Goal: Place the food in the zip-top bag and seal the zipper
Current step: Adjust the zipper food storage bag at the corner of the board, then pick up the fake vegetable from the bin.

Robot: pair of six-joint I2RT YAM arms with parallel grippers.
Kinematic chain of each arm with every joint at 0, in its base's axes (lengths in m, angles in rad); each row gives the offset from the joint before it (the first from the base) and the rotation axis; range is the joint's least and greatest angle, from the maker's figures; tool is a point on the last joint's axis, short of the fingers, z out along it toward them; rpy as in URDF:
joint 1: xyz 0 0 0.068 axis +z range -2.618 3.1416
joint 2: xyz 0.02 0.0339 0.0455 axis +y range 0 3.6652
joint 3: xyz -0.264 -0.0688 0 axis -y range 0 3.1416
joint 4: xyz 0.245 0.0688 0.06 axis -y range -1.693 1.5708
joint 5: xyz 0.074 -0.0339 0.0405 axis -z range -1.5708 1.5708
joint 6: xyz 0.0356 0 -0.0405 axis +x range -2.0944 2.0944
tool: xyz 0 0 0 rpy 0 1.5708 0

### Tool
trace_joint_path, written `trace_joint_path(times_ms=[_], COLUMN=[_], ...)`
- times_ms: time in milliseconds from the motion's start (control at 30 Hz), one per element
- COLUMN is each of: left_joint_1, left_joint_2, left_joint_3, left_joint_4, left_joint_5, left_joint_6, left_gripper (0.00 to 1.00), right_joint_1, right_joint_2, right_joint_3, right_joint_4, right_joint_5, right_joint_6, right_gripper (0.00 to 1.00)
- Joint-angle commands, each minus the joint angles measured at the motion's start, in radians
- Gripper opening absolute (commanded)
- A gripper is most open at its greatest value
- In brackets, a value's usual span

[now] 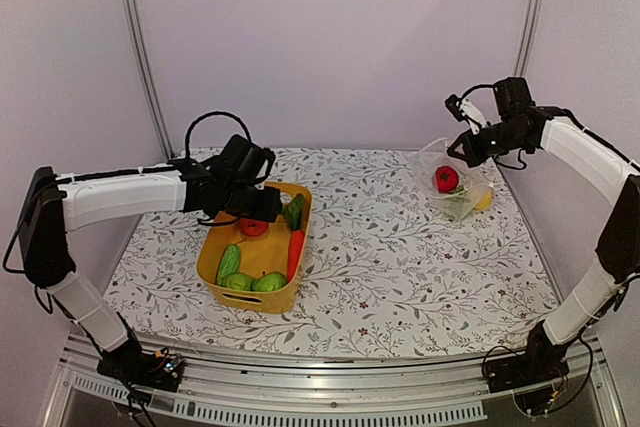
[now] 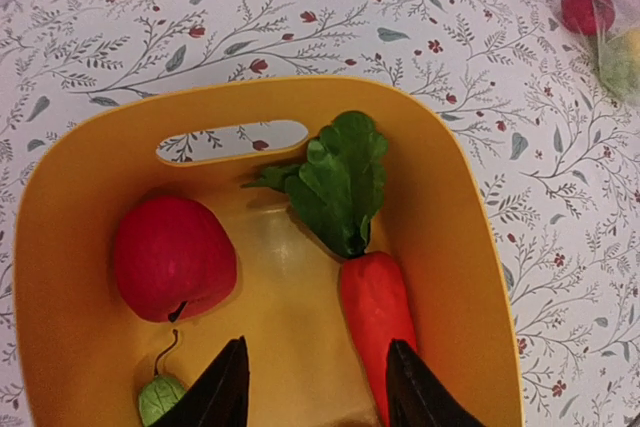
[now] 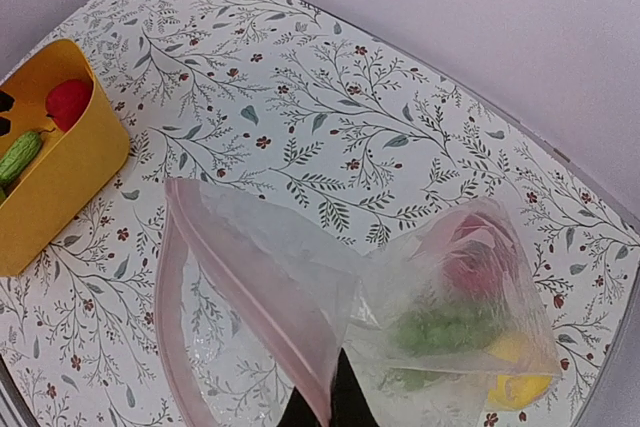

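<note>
The right pincer (image 3: 335,397) is pressed together on one lip of the bag (image 3: 280,267). I think the reason is plain: lifted by that edge, the bag hangs with its mouth open toward the middle of the counter (image 1: 400,247), so that food can be dropped in. The zipper (image 3: 160,297) makes a pinkish loop around the mouth and is not sealed. The bag is at the far right corner, and its bottom seems to rest on the counter under the weight of what is inside: a red fruit (image 1: 446,178), a green piece (image 3: 440,332) and a lemon (image 3: 520,387).

The rest of the food lies in the basket (image 2: 60,207), well apart from the bag. The left pincer (image 2: 315,392) is spread, with nothing between its fingers. It hovers above the basket and points down between the apple (image 2: 172,257) and the carrot (image 2: 375,307). The fingers are well above the carrot, not touching it. I judge that one of these two is to be picked next. A cucumber (image 1: 228,262) and limes (image 1: 255,282) wait at the near end.

The left arm reaches from its base at the near left, its forearm almost level over the counter and the wrist bent down over the basket. The right arm rises along the right side with a high elbow, and its forearm turns inward so that the pincer is above the bag.
</note>
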Motion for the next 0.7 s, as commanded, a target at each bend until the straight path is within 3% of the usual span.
trace_joint_path(times_ms=[0, 467, 667], left_joint_1=[0.035, 0.078, 0.078], left_joint_2=[0.025, 0.217, 0.254], left_joint_3=[-0.012, 0.088, 0.089], left_joint_4=[0.026, 0.006, 0.001], left_joint_5=[0.135, 0.342, 0.356], left_joint_6=[-0.038, -0.118, -0.131], left_gripper=[0.46, 0.42, 0.42], right_joint_1=[-0.001, 0.001, 0.000], right_joint_2=[-0.050, -0.071, -0.071], right_joint_3=[-0.028, -0.048, -0.047], right_joint_4=[0.010, -0.005, -0.005], right_joint_5=[-0.051, -0.073, -0.076], right_joint_6=[0.006, 0.006, 0.009], right_gripper=[0.00, 0.00, 0.00])
